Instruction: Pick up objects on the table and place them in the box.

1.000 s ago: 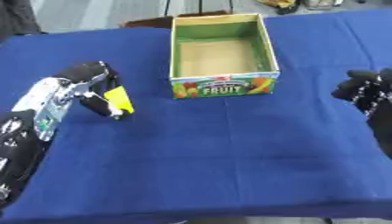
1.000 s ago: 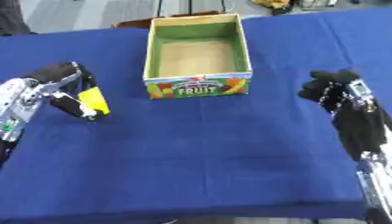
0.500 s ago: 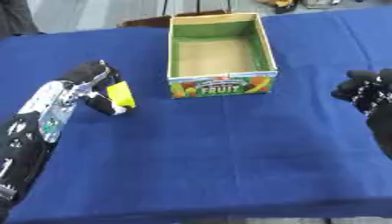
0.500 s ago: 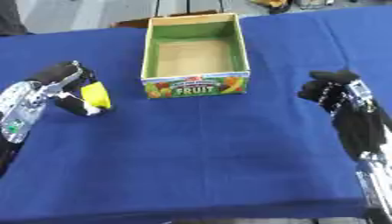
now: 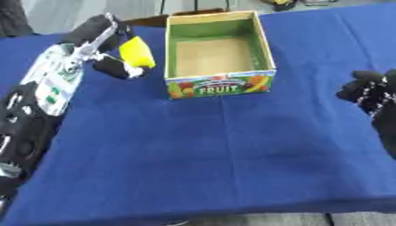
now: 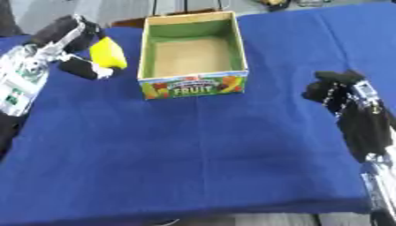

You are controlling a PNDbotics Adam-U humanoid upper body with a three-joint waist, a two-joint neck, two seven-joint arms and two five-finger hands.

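Note:
A yellow object (image 5: 138, 51) is held in my left hand (image 5: 107, 40), whose fingers and thumb are curled round it, lifted just left of the box's left wall. The cardboard box (image 5: 219, 86) with a green inside and a "FRUIT" label on its front stands open at the table's far middle, and nothing shows inside it. My right hand (image 6: 334, 87) hovers over the blue cloth at the right edge, fingers mostly open, holding nothing.
A blue cloth (image 5: 216, 150) covers the whole table, with its front edge near the bottom of the view. Dark things and a chair frame show beyond the far edge.
My left hand has carried the yellow object up and rightward, from the cloth at the left to beside the box's left wall. The right hand has stayed where it was.

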